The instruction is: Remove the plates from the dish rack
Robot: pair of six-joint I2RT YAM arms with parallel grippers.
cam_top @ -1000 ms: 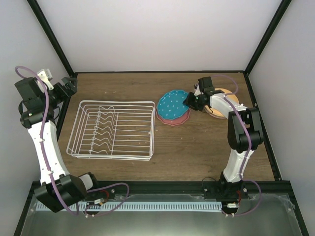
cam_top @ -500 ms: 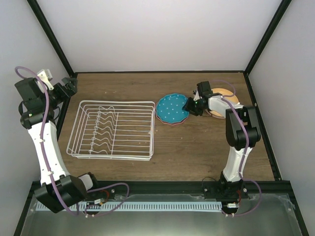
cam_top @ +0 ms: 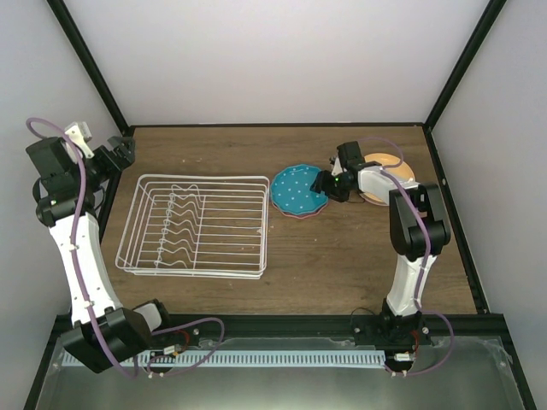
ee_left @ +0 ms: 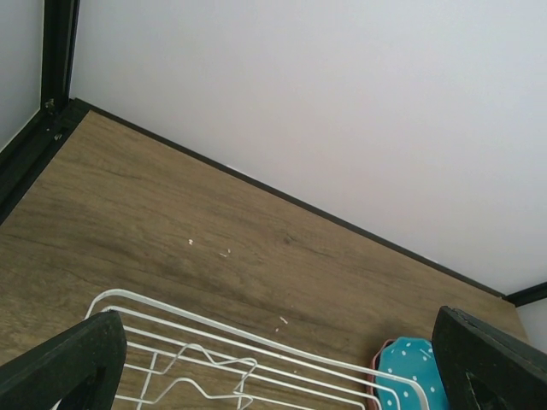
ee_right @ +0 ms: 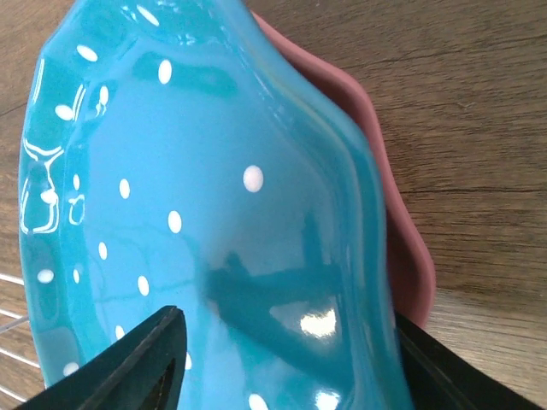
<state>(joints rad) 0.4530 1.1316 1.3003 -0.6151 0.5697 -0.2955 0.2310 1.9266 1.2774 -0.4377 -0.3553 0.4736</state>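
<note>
The white wire dish rack holds no plates; its far corner shows in the left wrist view. The white-dotted teal-blue plate lies flat on the salmon-red plate just right of the rack. My right gripper is at the teal plate's right rim. In the right wrist view the teal plate fills the frame over the salmon-red plate, and the right gripper straddles the rim with its jaws apart. The orange-yellow plate sits behind the right arm on a pink one. The mint green plate is hidden. My left gripper is open and empty, also in its wrist view.
Black frame posts and white walls close off the back and sides of the wooden table. The right arm lies across the orange-yellow and pink plates near the table's right edge.
My right gripper has lowered the tilted teal plate flat onto the salmon-red plate. The left arm has not moved.
</note>
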